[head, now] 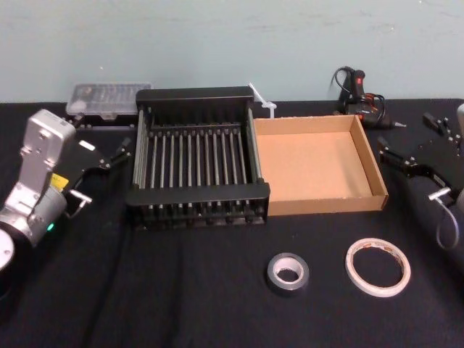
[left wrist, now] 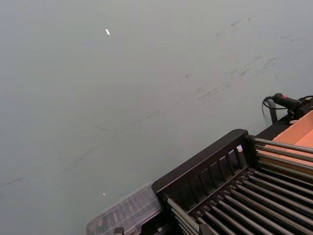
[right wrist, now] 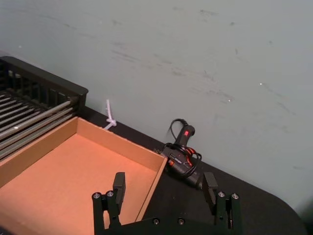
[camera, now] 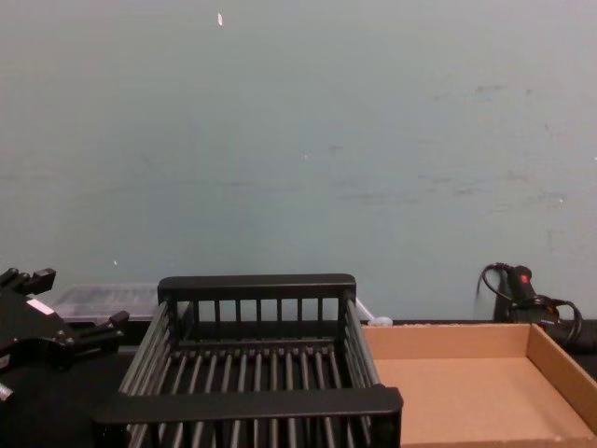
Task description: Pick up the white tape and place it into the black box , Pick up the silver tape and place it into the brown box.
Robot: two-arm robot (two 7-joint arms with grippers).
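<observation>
The white tape (head: 377, 267) lies flat on the black table near the front right. Just left of it lies the smaller silver tape (head: 288, 272). Behind them the black box (head: 197, 194) stands mid-table, seen also from the side (camera: 252, 403). The brown box (head: 366, 152) sits against its right side, with a bare bottom (right wrist: 58, 181). My left gripper (head: 116, 154) hovers open to the left of the black box (left wrist: 205, 166), with nothing in it. My right gripper (head: 409, 138) hangs open off the brown box's right wall, its fingers (right wrist: 119, 183) spread apart and holding nothing.
A clear plastic case (head: 109, 98) lies behind the black box at the back left. A black tool with a red switch and a cable (head: 359, 98) sits at the back right. A white zip tie (head: 262, 101) lies by the wall, which rises right behind the table.
</observation>
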